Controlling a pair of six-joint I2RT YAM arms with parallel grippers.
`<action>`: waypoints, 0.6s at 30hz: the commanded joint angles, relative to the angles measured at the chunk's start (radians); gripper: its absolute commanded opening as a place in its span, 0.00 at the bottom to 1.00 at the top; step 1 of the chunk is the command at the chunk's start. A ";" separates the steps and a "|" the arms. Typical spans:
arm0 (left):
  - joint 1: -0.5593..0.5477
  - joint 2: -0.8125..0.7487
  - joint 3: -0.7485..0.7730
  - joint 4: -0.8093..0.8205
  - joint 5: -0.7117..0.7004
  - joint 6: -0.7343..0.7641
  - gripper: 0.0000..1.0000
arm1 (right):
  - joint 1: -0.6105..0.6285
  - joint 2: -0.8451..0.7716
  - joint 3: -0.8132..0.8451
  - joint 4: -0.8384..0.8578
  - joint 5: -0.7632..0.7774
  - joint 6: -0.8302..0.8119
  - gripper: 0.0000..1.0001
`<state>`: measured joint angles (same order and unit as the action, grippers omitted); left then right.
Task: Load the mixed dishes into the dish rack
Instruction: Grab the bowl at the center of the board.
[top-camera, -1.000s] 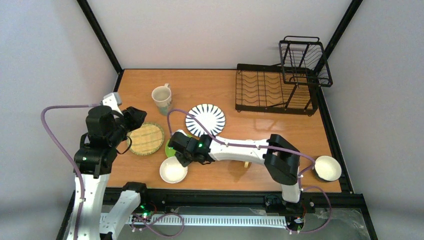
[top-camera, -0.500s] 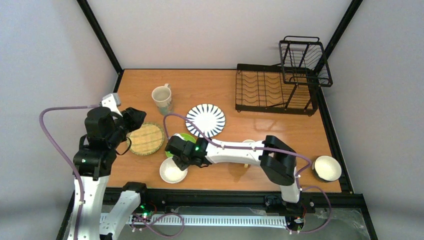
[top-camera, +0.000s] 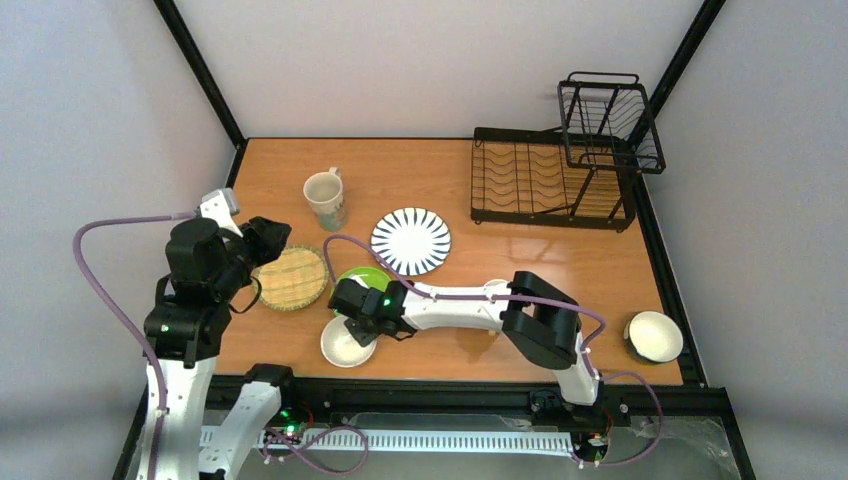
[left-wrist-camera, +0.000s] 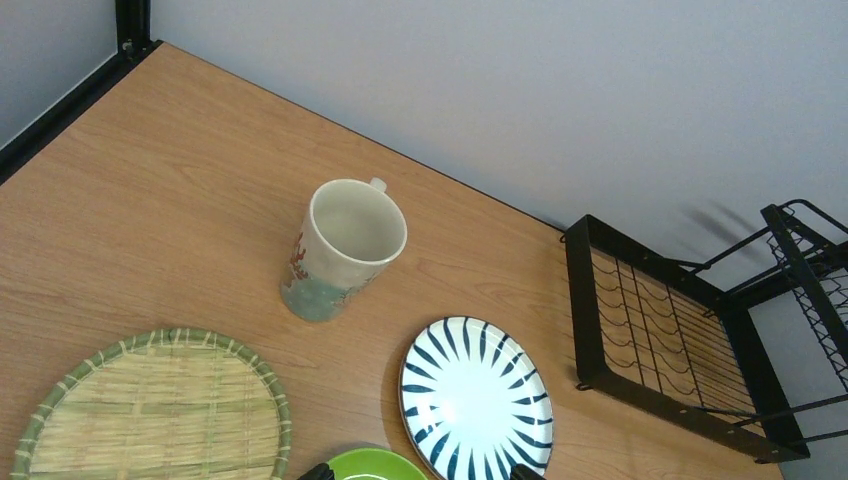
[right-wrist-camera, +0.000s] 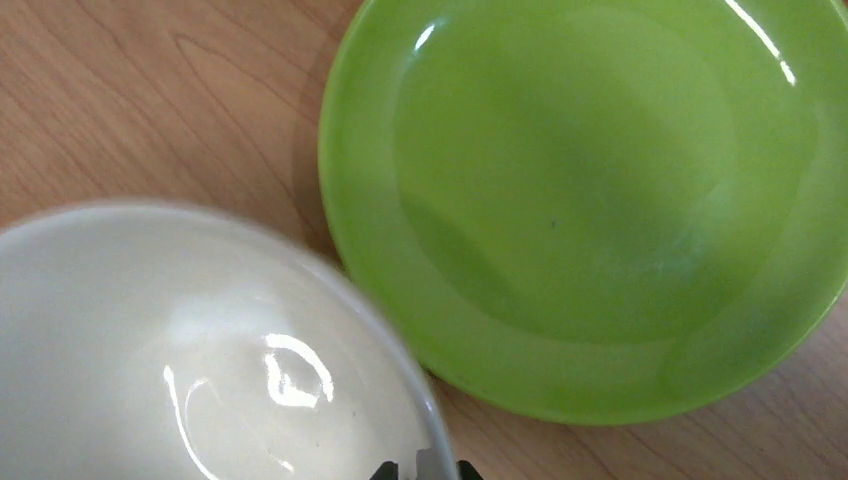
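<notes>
Pinching small white dish (right-wrist-camera: 200, 350) rim: right gripper (right-wrist-camera: 422, 470); lime-green plate (right-wrist-camera: 590, 200) beside.

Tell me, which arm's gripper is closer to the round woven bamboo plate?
Left. The left gripper hangs above the far left edge of the bamboo plate; the right gripper is off to its right, at the small white dish.

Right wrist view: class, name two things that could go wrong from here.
1. The right tool straddles only the thin rim of the white dish, at its very tips; such a shallow pinch may slip.
2. The lime-green plate lies right beside that rim; tilting the dish could knock it.
</notes>
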<state>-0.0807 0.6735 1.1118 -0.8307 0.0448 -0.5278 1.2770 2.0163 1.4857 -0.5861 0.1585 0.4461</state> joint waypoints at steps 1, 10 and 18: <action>-0.005 -0.009 0.016 -0.031 -0.003 -0.010 1.00 | 0.008 0.021 0.015 -0.026 0.008 0.016 0.18; -0.005 -0.022 0.025 -0.036 -0.009 -0.018 1.00 | 0.008 -0.019 0.027 -0.063 0.044 0.048 0.02; -0.005 -0.030 0.039 -0.050 -0.016 -0.023 1.00 | 0.007 -0.100 0.105 -0.152 0.153 0.083 0.02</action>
<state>-0.0807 0.6598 1.1149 -0.8406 0.0349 -0.5377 1.2800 1.9987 1.5261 -0.6613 0.2173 0.4988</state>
